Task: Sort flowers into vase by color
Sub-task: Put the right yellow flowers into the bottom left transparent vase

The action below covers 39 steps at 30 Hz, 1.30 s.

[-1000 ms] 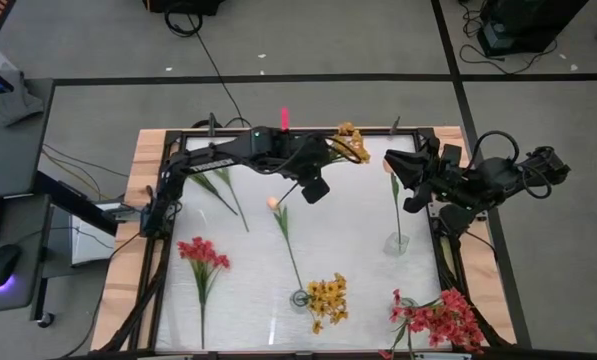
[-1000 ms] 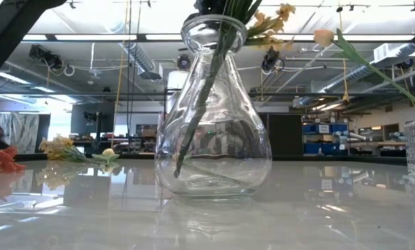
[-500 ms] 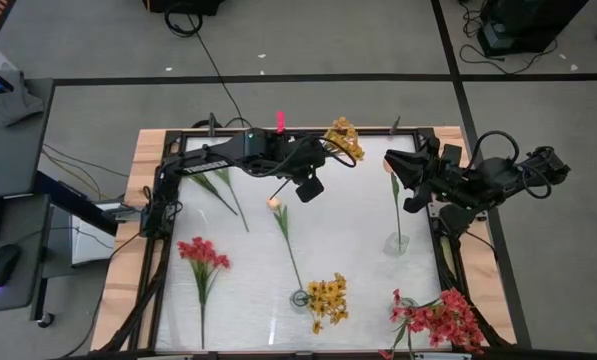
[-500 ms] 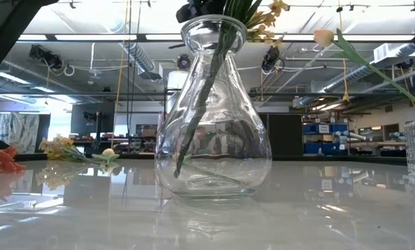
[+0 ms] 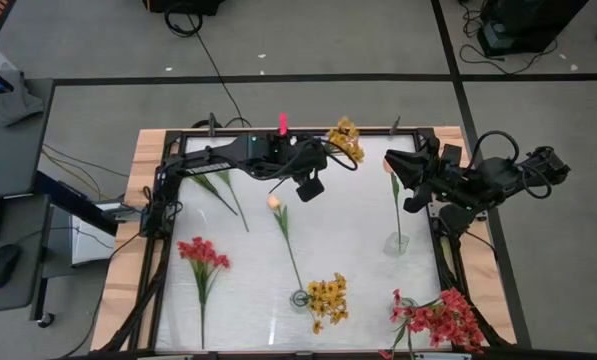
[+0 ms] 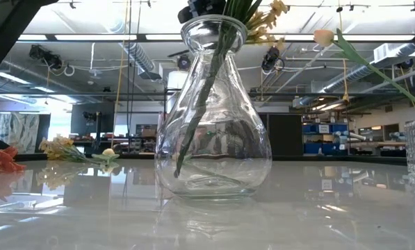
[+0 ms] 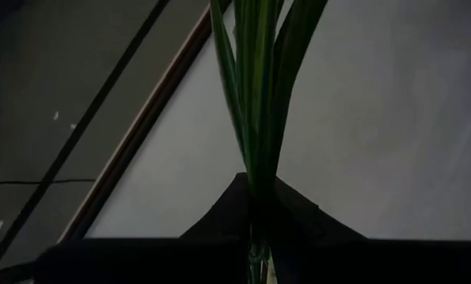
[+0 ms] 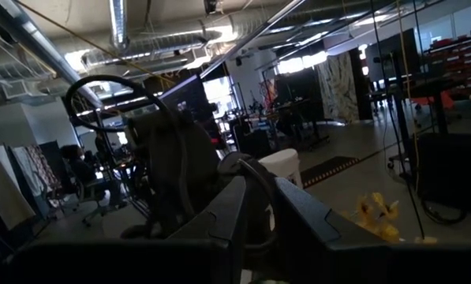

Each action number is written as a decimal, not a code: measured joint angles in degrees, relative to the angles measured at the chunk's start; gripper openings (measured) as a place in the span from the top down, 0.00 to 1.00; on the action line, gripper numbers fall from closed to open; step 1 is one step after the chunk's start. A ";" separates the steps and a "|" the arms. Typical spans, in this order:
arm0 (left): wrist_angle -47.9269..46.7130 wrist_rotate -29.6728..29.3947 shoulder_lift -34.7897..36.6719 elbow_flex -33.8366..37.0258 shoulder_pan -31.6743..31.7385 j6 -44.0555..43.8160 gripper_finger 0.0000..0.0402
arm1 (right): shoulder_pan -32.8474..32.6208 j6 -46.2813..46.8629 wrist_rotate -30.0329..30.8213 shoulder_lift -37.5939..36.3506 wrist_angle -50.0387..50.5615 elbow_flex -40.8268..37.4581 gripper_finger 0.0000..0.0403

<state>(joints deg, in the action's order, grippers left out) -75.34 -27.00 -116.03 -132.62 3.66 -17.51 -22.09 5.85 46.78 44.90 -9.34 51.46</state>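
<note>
Three clear glass vases are counted along the lower edge of the high view: one (image 5: 299,297) with a yellow-orange cluster (image 5: 327,298) and a peach-budded single stem (image 5: 283,226), one (image 5: 396,241) at right centre holding a slim peach bud stem (image 5: 394,195), and one (image 5: 402,302) at lower right holding red-pink clusters (image 5: 440,318). A red-pink flower (image 5: 203,255) and a green stem (image 5: 221,190) are seen lying loose on the white table (image 5: 348,230) at the left. The left gripper (image 7: 260,207), at upper centre, is closed on the green stalks of a yellow-orange bunch (image 5: 344,138). The right gripper (image 8: 260,213), at the right edge, is seen nearly closed, holding nothing. No writing can be read.
</note>
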 joint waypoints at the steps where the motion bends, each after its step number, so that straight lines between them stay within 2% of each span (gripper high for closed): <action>1: 0.71 -0.04 0.00 0.00 0.00 0.08 0.92 | 0.00 0.00 0.00 0.01 0.00 -0.01 0.81; 9: 2.74 -0.43 0.15 0.59 0.33 0.56 0.93 | 0.00 0.00 0.00 -0.01 0.00 0.00 0.81; 11: 5.93 -0.44 2.94 6.11 0.18 1.98 0.93 | 0.00 0.00 0.00 0.01 0.00 -0.02 0.81; 15: 21.29 -0.02 14.19 26.34 -0.74 2.28 0.93 | 0.00 0.00 0.00 -0.02 -0.01 -0.01 0.81; 18: 24.97 0.29 20.74 34.61 -1.15 2.11 0.93 | -0.02 0.00 -0.02 0.01 0.00 -0.02 0.81; 23: 24.35 -0.01 25.30 38.56 -0.42 1.42 0.93 | -0.01 0.00 0.00 0.00 -0.02 0.00 0.81; 27: 28.02 0.06 28.84 41.88 0.44 1.30 0.93 | -0.02 0.00 -0.02 0.00 -0.02 -0.01 0.81; 39: 46.25 2.28 37.59 55.89 -0.08 -0.41 0.93 | -0.02 0.00 -0.01 -0.02 -0.02 -0.01 0.81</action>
<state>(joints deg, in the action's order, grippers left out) -29.08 -24.71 -78.44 -76.73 3.58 -17.92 -22.11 5.85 46.78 44.88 -9.37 51.45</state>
